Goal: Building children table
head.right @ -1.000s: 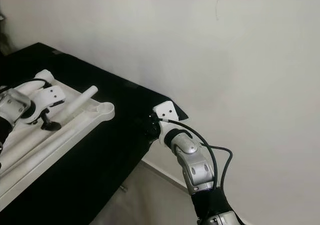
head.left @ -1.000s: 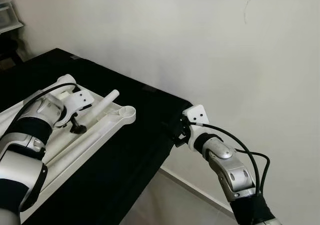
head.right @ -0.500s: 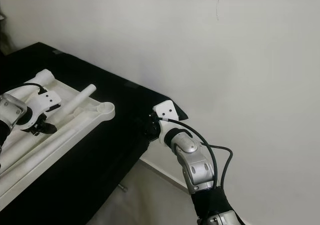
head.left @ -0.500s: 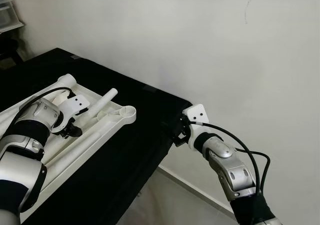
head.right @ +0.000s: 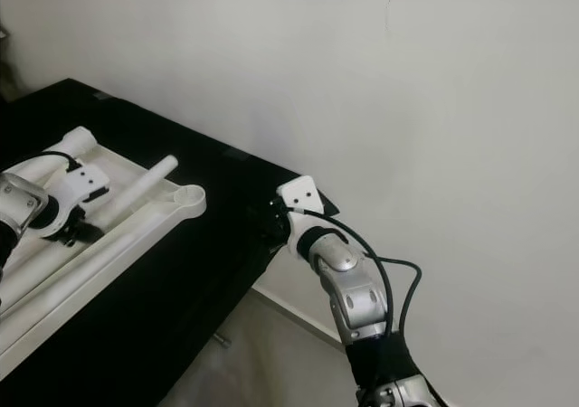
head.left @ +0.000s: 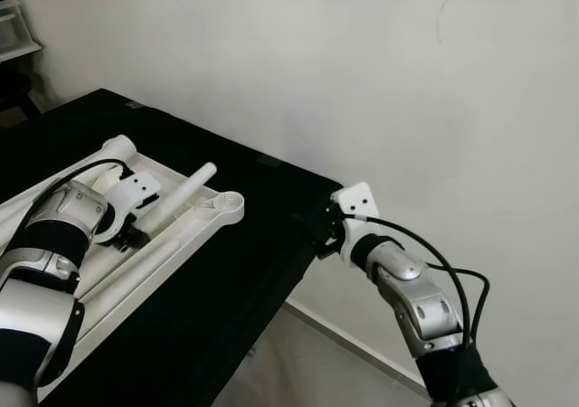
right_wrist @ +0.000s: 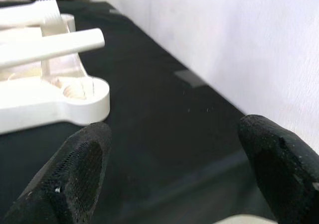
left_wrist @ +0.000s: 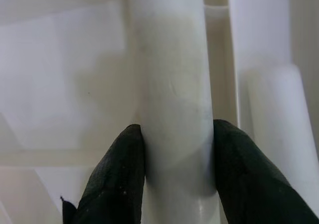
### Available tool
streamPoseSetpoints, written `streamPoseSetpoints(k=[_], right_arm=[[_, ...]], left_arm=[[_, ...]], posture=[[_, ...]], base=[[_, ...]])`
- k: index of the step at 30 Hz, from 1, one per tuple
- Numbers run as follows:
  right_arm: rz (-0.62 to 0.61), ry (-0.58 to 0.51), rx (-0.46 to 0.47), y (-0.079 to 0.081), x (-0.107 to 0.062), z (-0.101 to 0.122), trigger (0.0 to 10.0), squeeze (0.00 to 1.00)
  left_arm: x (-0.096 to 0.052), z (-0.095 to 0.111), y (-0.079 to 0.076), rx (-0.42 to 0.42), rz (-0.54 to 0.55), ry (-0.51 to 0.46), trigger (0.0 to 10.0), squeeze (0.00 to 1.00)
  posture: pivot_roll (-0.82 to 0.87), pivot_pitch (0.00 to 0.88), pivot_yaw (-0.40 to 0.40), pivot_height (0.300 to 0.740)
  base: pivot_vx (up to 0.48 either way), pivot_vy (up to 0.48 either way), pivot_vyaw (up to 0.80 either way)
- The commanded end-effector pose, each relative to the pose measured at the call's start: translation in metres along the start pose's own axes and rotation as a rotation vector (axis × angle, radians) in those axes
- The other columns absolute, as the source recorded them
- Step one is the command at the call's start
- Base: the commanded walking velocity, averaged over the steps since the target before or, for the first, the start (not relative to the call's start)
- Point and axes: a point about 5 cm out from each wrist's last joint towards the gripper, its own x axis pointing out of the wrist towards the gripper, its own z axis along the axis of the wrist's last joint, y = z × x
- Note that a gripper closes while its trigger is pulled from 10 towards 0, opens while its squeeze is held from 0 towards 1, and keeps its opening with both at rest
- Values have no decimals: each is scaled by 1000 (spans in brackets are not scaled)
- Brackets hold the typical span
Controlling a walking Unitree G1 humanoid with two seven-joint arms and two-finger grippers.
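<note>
The white tabletop (head.left: 136, 262) is lying upside down on a black surface (head.left: 244, 271), with a corner socket (head.left: 228, 206) near its far end. A white leg (head.left: 185, 190) is lying across the tabletop, its free end projecting toward the wall (head.left: 362, 63).

The left gripper (head.left: 131, 231) is pinching the leg; in the left wrist view the fingers (left_wrist: 119, 169) are pressing against both sides of the tube. The right gripper (right_wrist: 174, 169) is hovering over the surface's far corner, fingers spread wide and holding nothing.

The step in hand appears to be picking up the leg. The next move likely calls for lifting it clear, turning it upright, and aligning its end with the socket before seating it.
</note>
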Motion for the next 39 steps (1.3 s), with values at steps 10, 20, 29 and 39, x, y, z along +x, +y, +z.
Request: streamPoseSetpoints(k=[10, 20, 29, 39], right_arm=[[22, -112, 98, 3, 8, 21, 10000, 0], [183, -182, 144, 19, 9, 36, 10000, 0], [543, -254, 88, 54, 0, 55, 10000, 0], [657, -310, -34, 60, 1, 79, 10000, 0]], left_arm=[[-58, 72, 36, -99, 142, -543, 0, 0], [-104, 90, 46, -226, 120, -1005, 0, 0], [-151, 90, 22, -174, -209, -1453, 314, 0], [-156, 77, -19, -35, -540, -1487, 10000, 0]], posture=[[-169, 7, -56, 740], [-169, 0, -64, 740], [-164, 0, -66, 740], [-166, 0, -70, 740]], base=[[0, 0, 0], [0, 0, 0], [0, 0, 0], [0, 0, 0]])
